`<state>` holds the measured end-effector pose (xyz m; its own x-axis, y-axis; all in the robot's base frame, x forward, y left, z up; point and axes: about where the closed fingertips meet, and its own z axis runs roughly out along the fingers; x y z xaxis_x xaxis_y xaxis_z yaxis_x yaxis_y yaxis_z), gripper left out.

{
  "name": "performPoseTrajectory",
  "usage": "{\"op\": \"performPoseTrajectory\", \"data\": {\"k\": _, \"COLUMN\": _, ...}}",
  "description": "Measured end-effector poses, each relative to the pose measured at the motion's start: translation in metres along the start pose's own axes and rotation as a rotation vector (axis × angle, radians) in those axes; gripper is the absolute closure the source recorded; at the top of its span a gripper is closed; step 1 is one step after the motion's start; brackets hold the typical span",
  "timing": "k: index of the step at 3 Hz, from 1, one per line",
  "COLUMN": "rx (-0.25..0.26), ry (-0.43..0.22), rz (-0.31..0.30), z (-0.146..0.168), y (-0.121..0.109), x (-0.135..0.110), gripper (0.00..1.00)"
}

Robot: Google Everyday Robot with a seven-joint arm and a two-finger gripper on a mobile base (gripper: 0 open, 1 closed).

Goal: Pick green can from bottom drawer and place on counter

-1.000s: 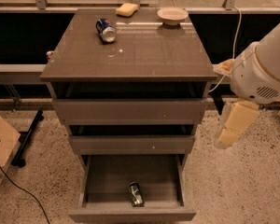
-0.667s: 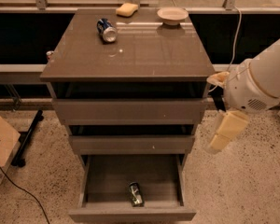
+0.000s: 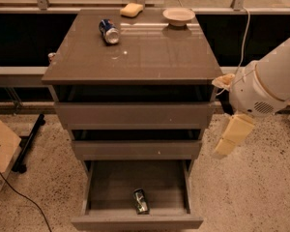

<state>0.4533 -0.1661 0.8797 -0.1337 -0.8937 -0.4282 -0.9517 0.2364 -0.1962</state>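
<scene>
The green can (image 3: pixel 141 201) lies on its side inside the open bottom drawer (image 3: pixel 135 222), near the drawer's front edge and about mid-width. The counter (image 3: pixel 135 57) is the glossy grey-brown top of the cabinet. My gripper (image 3: pixel 231 138) hangs cream-coloured below the white arm (image 3: pixel 266 88), to the right of the cabinet at the height of the middle drawer. It is well above and to the right of the green can and holds nothing that I can see.
A blue can (image 3: pixel 109 31) lies on the counter at the back left, with a yellow sponge (image 3: pixel 131 9) and a white bowl (image 3: pixel 179 16) along the back edge. The two upper drawers stand slightly ajar. A cardboard box (image 3: pixel 0 153) and a cable lie on the floor at left.
My arm and gripper have moved left and a little down, closer to the cabinet's right side. The green can and the drawers have not moved.
</scene>
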Motion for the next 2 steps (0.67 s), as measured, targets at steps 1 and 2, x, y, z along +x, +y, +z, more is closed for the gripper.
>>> {"op": "performPoseTrajectory", "data": {"k": 1, "rx": 0.003, "ry": -0.05, "rz": 0.017, "z": 0.028, "y": 0.004, "x": -0.003, "gripper": 0.0}}
{"op": "performPoseTrajectory", "data": {"k": 2, "rx": -0.007, "ry": -0.145, "rz": 0.051, "z": 0.081, "y": 0.012, "x": -0.007, "gripper": 0.0}}
